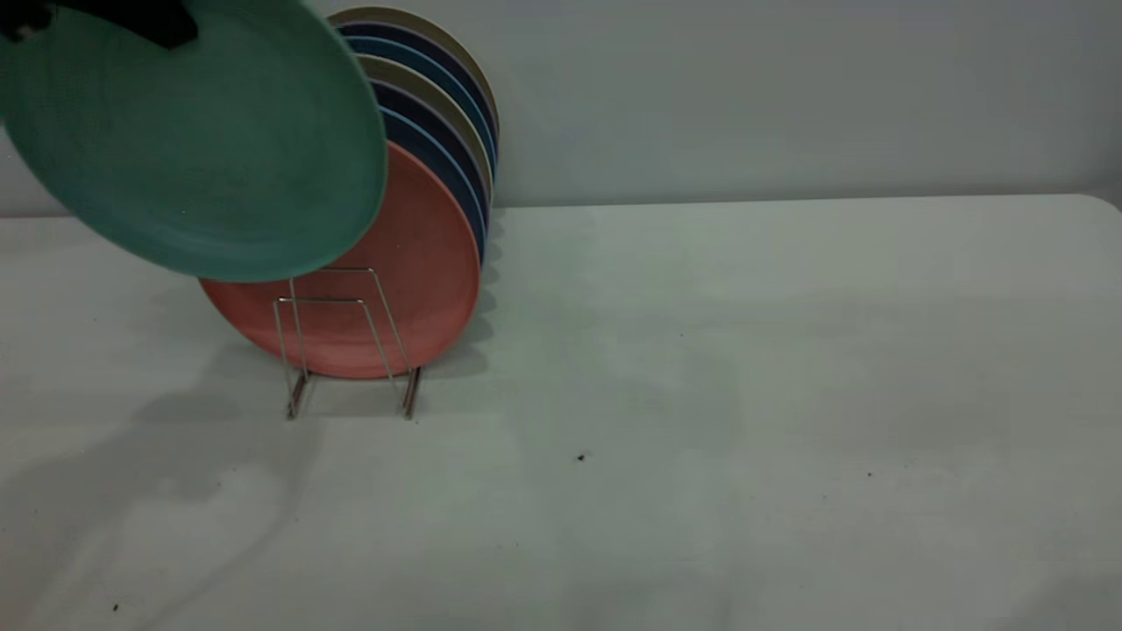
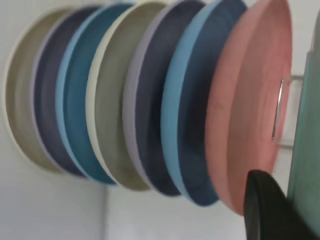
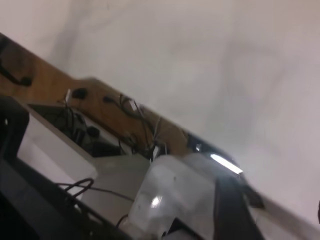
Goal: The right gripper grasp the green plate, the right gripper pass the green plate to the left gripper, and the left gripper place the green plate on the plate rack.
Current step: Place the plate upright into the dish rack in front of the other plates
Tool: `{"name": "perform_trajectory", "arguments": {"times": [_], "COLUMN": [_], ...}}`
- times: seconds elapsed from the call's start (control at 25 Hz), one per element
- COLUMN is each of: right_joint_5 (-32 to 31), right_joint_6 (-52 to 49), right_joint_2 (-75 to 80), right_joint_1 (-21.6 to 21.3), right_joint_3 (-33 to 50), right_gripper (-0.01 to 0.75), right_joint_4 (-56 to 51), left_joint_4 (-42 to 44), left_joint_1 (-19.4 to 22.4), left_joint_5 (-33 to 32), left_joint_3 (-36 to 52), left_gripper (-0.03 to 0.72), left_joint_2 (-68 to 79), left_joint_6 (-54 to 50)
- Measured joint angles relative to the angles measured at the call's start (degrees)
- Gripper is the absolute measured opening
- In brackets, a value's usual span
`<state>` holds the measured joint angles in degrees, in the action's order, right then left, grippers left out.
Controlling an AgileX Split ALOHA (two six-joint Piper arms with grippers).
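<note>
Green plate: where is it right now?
In the exterior view, the round matte teal-green plate hangs tilted at upper left, held at its top rim by the left claw, above the wire rack, overlapping the salmon-pink plate.

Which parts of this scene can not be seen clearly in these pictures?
- Left gripper: exterior view, cut by the top edge.
- Green plate: its top-left rim is cropped; it covers the pink plate's upper left.
- Plate rack: its rear loops are hidden behind plates.
- Right gripper: in no view.

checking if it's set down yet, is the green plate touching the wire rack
Apart. The exterior view shows the green plate held up by the left gripper, its lower rim above the rack, overlapping the pink plate and the plates behind it.
</note>
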<state>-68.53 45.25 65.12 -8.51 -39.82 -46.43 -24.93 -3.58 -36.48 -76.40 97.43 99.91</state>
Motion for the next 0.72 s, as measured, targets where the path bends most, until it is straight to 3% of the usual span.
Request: {"name": "perform_trajectory", "arguments": {"times": [0.28,0.72], "right_joint_5": [-0.1,-0.2], "right_joint_6": [-6.0,-16.0], "right_joint_2": [-14.9,-35.9], "right_joint_1": [0.0,0.0], "right_joint_3": [7.6,10.3], "right_gripper": [0.428,0.428], "right_joint_4": [4.2,16.7], "left_joint_4": [-5.3,-7.4], "left_joint_1": [-0.1,-0.1], "left_joint_5": [0.8,4.2], "left_joint_3": [0.0,0.0], "left_gripper": [0.132,0.132], "left_joint_2": [0.8,5.5], "left_joint_6": [11.9,13.3]}}
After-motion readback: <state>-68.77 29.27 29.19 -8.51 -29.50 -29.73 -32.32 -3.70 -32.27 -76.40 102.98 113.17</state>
